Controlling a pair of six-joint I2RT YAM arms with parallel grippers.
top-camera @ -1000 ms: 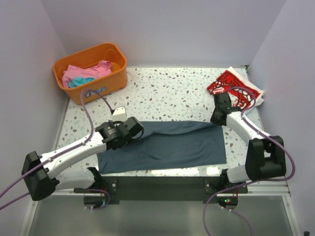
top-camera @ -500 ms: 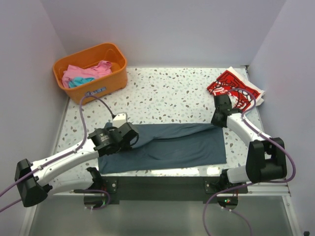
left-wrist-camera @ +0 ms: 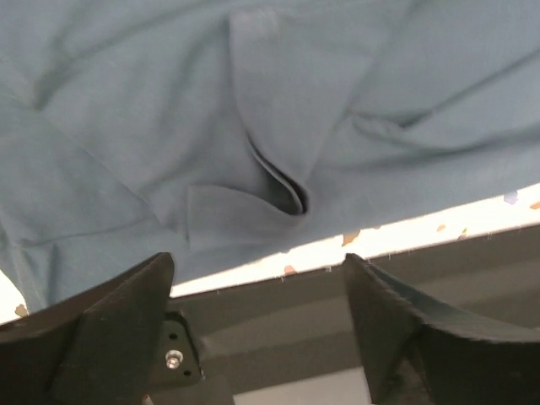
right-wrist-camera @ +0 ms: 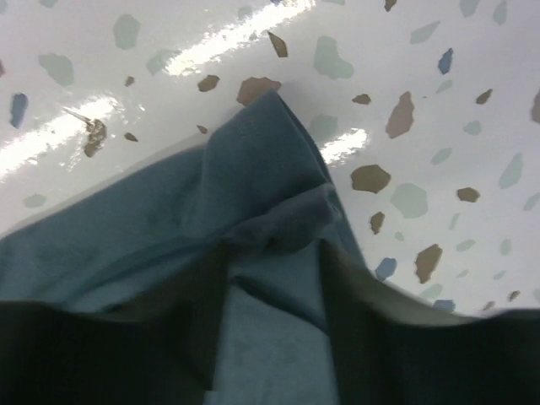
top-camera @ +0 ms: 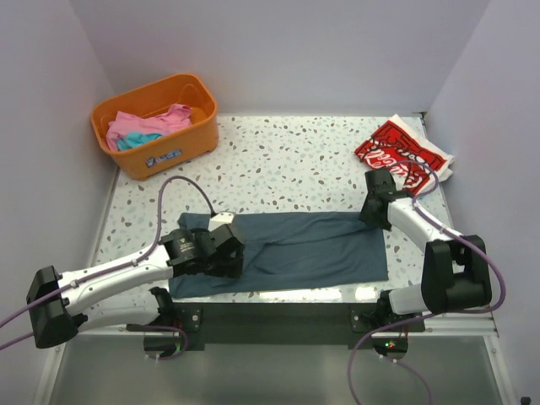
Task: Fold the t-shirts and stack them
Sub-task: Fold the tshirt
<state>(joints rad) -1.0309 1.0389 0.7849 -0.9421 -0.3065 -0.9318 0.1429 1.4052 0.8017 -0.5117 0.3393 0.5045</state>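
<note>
The slate-blue t-shirt (top-camera: 312, 249) lies folded into a long band near the table's front edge. Hovering over its left part is my left gripper (top-camera: 226, 257), open. In the left wrist view the left gripper (left-wrist-camera: 257, 261) has wide jaws holding nothing, and creased blue cloth (left-wrist-camera: 169, 101) lies beyond. My right gripper (top-camera: 375, 211) sits at the shirt's far right corner. In the right wrist view the right gripper (right-wrist-camera: 272, 253) is open, its fingers apart over the bunched corner (right-wrist-camera: 283, 228). The red t-shirt (top-camera: 396, 152) with white lettering lies at the far right.
An orange basket (top-camera: 148, 84) stands at the far left and holds a pink t-shirt (top-camera: 135, 126) and a turquoise one (top-camera: 128, 142). The side walls stand close to the table's edges. Speckled tabletop (top-camera: 287, 160) shows between the basket and the red shirt.
Both grippers, shut on the shirt's far edge a second ago, have opened and let go. The left arm swung toward the table's front edge, and the blue shirt now lies flatter.
</note>
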